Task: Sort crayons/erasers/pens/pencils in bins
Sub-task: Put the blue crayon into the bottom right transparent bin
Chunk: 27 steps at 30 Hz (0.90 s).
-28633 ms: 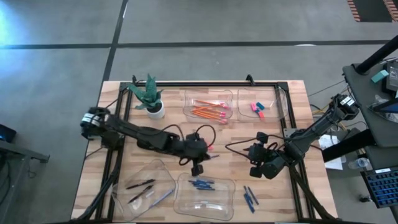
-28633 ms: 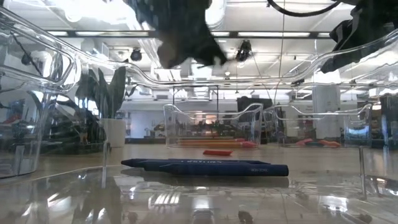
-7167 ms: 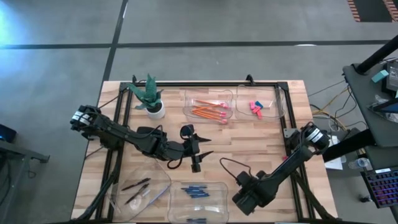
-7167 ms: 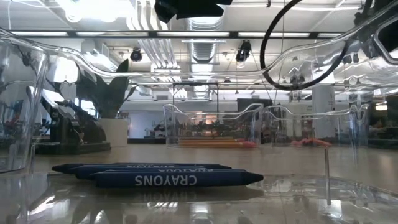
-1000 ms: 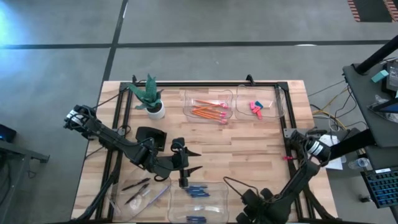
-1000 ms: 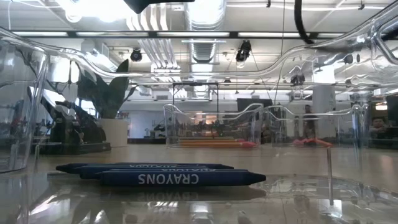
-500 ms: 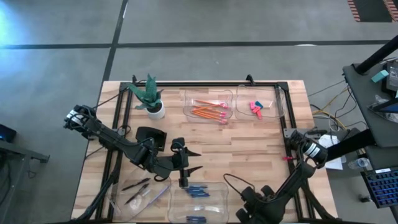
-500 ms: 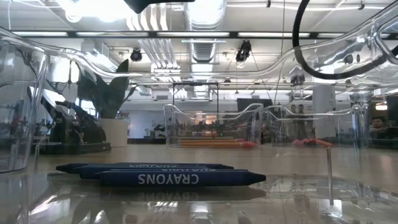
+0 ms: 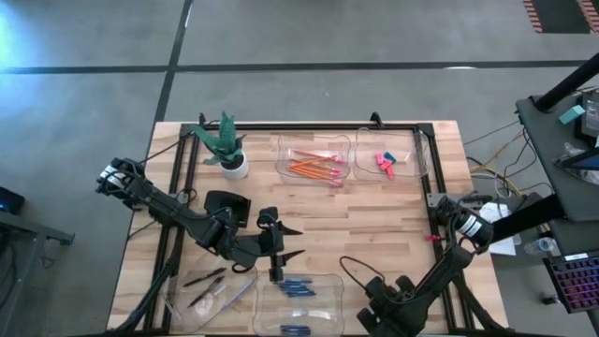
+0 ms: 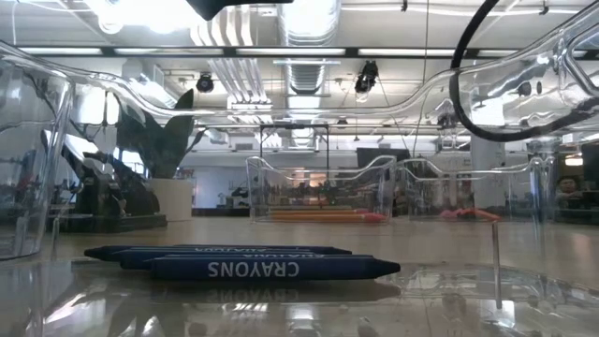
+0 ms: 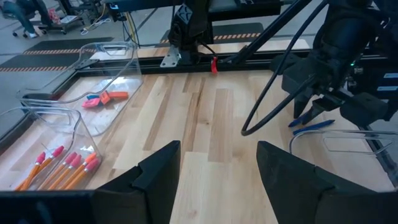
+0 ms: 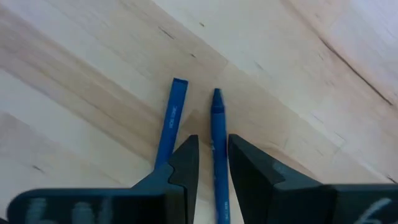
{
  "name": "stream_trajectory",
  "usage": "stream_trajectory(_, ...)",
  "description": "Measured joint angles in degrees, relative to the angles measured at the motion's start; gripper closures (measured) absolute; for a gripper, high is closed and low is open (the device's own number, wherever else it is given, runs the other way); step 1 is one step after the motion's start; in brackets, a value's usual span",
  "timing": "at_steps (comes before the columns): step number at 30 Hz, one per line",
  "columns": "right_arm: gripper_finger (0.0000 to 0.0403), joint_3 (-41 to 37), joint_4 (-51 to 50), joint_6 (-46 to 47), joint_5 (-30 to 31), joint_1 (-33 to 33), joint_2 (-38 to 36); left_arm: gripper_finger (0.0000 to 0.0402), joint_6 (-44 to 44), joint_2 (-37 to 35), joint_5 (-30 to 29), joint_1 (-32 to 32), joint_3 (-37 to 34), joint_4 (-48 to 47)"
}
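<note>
Pale wooden desk (image 9: 374, 234), left gripper (image 9: 285, 241) hanging spread wide above the crayon bin (image 9: 299, 301), right gripper (image 12: 211, 155) low at the desk's near edge, fingers narrowly apart around one blue crayon (image 12: 217, 134), second crayon (image 12: 169, 121) just beside.

Wooden table (image 9: 374, 220) carries four bins (image 9: 314, 157), potted plant (image 9: 227, 148), loose crayons (image 12: 171, 118)
</note>
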Motion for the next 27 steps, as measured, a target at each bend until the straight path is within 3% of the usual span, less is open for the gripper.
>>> stream_trajectory(9, 0.0328, -0.33, -0.5, -0.62, 0.01, 0.0, 0.0, 0.0204, 0.0, 0.0, -0.02, 0.0, 0.0, 0.0)
stream_trajectory(19, 0.0361, -3.13, 0.6, -1.54, -0.51, 0.0, -0.33, 0.0204, 0.0, 0.0, 0.0, 0.0, 0.0, -0.02)
stream_trajectory(27, 0.0388, -3.39, -1.05, -4.41, 3.2, 0.08, -0.26, 0.0204, 0.0, 0.0, 0.0, 0.01, 0.0, 0.04)
